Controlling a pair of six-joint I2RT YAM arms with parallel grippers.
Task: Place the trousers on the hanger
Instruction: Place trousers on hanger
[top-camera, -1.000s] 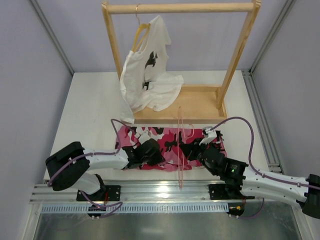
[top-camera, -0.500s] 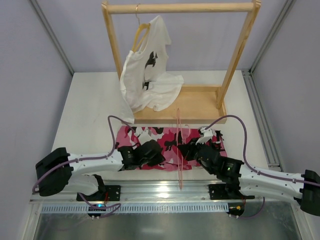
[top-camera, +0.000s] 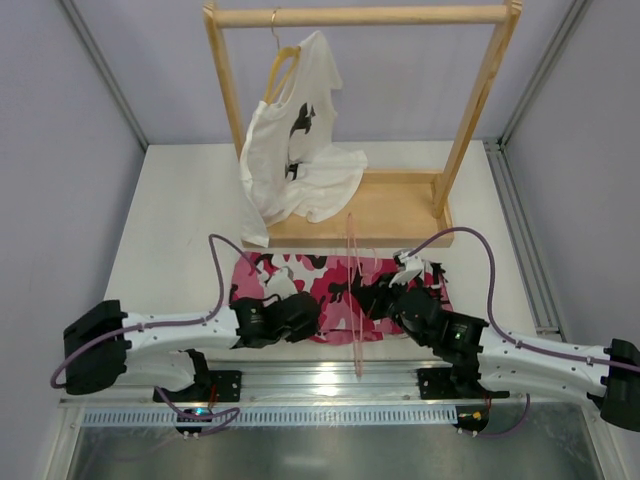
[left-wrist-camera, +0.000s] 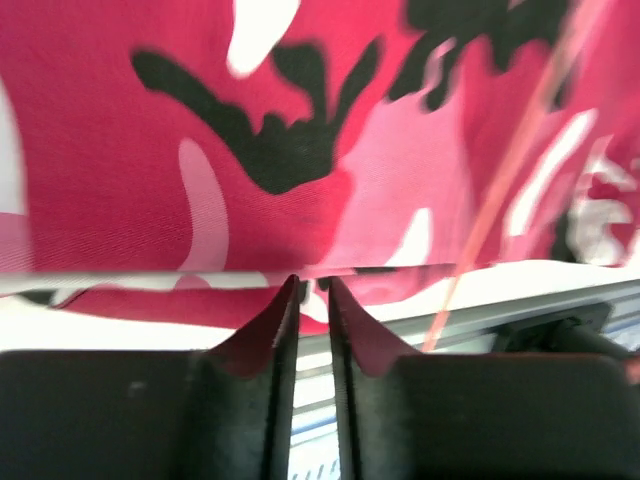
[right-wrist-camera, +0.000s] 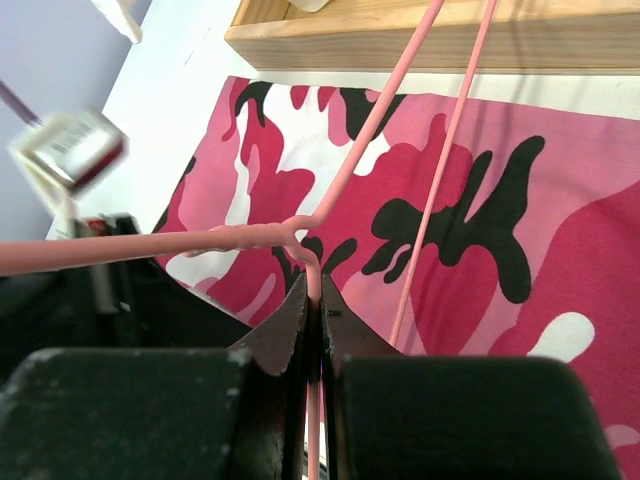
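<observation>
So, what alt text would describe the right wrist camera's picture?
The right gripper is shut on the hanger, a thin pink wire, right by its twisted neck. Beneath lie the trousers in pink, white and black camouflage, with a wooden rack base along the top edge.

Slightly parted jaws are above the trousers (left-wrist-camera: 300, 150).

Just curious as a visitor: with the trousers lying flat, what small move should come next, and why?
Probably the left end effector should move over to the trousers' left end: its jaws stand barely parted above the near edge, the trousers lie flat, and the right end effector grips the hanger above them.
</observation>
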